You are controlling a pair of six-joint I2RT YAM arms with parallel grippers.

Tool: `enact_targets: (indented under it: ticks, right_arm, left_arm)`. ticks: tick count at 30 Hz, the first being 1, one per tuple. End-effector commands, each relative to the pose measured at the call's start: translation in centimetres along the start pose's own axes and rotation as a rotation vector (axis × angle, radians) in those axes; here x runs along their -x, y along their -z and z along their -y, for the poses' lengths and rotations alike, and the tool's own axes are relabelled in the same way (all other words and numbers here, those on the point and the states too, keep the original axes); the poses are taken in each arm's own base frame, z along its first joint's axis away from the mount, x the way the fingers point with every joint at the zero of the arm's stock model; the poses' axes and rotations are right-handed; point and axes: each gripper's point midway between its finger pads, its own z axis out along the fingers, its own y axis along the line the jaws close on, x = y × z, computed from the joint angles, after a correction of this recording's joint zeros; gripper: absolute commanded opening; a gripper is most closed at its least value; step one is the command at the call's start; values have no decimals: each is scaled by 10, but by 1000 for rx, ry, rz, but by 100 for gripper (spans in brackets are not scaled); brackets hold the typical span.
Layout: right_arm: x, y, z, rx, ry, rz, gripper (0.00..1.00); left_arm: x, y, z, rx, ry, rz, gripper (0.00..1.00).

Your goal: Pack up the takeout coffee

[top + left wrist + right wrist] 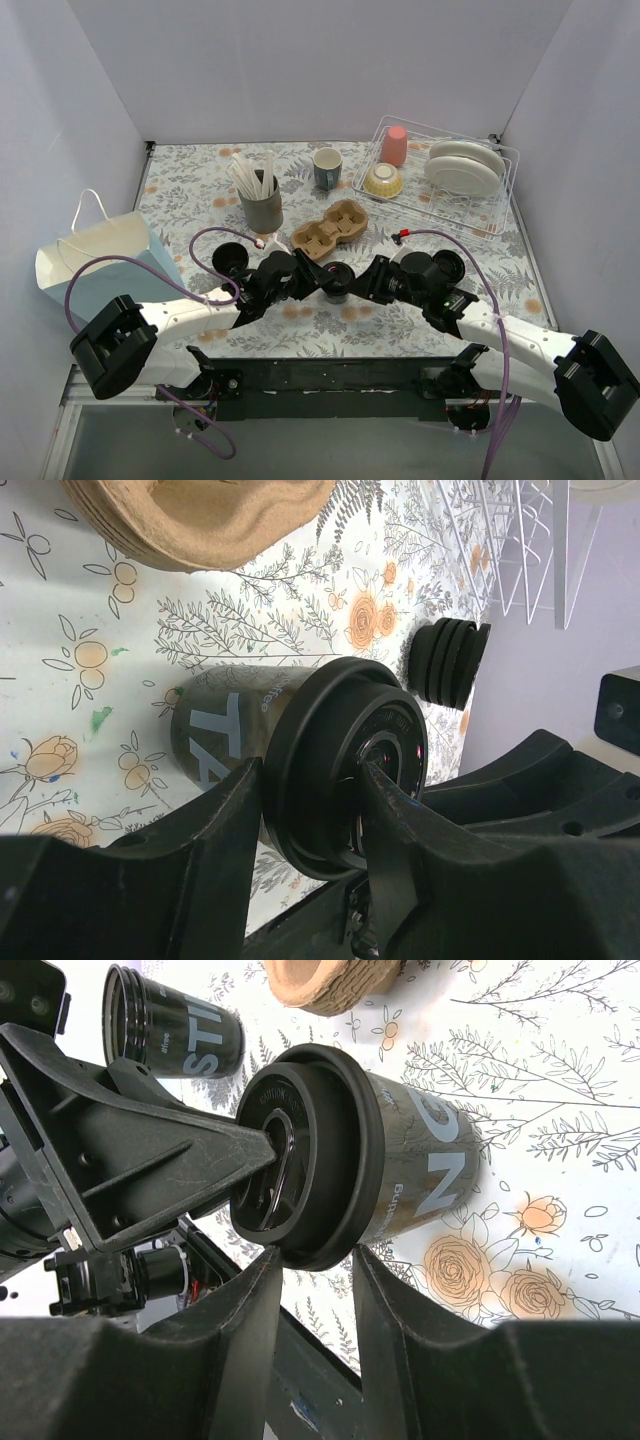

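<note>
Floral table point(180, 190): both arms reach in to its middle.

Paper bag point(100, 262): stands open at the far left, on your left arm's side, well apart from the work.

Dish rack point(440, 205): back right, out of play.

Cardboard carrier point(330, 228): pockets up, just beyond the grippers and dead ahead of both arms, so neither is nearer. I judge your next move turns on this.

Grey cup of straws point(260, 208): just beyond and left of the carrier, with tall straws. Mind them if you come in from the left. Mug point(327, 168): behind the carrier, clear of the path.

Lidded cup point(337, 281): sits between the two grippers, just short of the carrier. It looks upright, long axis vertical, lid on top. A short lift away from the bases should put it over a pocket.

Left gripper point(315, 775): jaws about half closed, one finger outside the lid's rim and one across its face. It reads as a pinch on the lid edge.

Right gripper point(315, 1252): comes from the opposite side, also about half closed, fingers against the rim. It reads as a hold, though the pads are hidden.

The two claws crowd each other, so one likely has to let go before the cup travels.

Unlidded cup point(175, 1030): near, to the left.

Stack of lids point(450, 665): near, to the right.
</note>
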Motion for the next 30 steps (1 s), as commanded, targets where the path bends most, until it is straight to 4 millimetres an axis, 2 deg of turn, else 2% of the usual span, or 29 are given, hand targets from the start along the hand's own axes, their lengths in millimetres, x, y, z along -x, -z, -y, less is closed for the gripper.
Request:
enact_targets:
  ticks: [1,7,14,18,22,24,30]
  right_arm:
    - [17,-1,-1,-3,-18,89,40]
    - [8,0,19,-60,-52,86,35]
    - [-2,-1,57,-166,-76,103,27]
    - [-15,-3,79,-194,-84,85,16]
    - [-25,-3,85,-174,-90,67,11]
    - [-32,-3,94,-192,-102,51,10]
    - [-49,-1,103,-173,-162,16,9]
  left_arm:
    - [-57,26,-121,396,-114,-238,39]
    - [-59,29,-127,407,-107,-243,39]
    - [-62,29,-132,419,-108,-253,39]
    - [-63,29,-135,423,-104,-259,39]
    - [-67,30,-138,432,-102,-273,38]
    - [-68,31,-142,436,-99,-275,39]
    - [-70,34,-146,443,-95,-281,39]
